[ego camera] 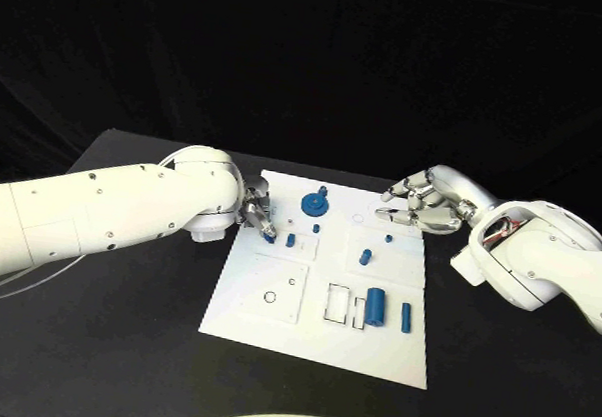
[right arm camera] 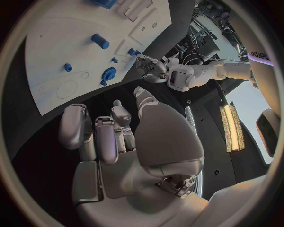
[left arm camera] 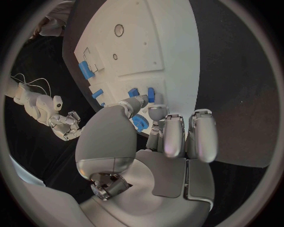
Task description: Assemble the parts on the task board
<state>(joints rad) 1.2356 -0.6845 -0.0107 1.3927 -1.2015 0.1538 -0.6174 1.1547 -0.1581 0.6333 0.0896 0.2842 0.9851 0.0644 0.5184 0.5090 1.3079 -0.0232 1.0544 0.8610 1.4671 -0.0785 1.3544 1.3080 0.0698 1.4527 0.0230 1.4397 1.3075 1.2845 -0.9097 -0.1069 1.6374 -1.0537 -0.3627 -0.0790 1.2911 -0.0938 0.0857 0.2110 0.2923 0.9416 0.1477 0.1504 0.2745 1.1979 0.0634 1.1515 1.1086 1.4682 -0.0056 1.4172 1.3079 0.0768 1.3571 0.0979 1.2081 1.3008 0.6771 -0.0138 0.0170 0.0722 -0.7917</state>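
Observation:
The white task board (ego camera: 269, 316) lies in the middle of the black table. My left hand (ego camera: 256, 213) hangs over its far left edge, and its fingertips pinch a small blue peg (ego camera: 269, 232) above the board. The left wrist view shows that hand (left arm camera: 160, 142) with the peg (left arm camera: 134, 92) at its thumb tip, a second peg (left arm camera: 151, 94) beside it, and the blue gear (left arm camera: 140, 122) under the fingers. The gear (ego camera: 316, 206) sits near the board's far edge. My right hand (ego camera: 425, 209) hovers by the far right corner, fingers loosely bent and holding nothing.
More blue parts stand on the board: a short peg (ego camera: 291, 239), a piece (ego camera: 365, 257) in the middle, a tiny one (ego camera: 389, 241), a cylinder (ego camera: 377, 302) and a thin bar (ego camera: 407, 316) near the right edge. Bare black table (ego camera: 98, 348) surrounds the board.

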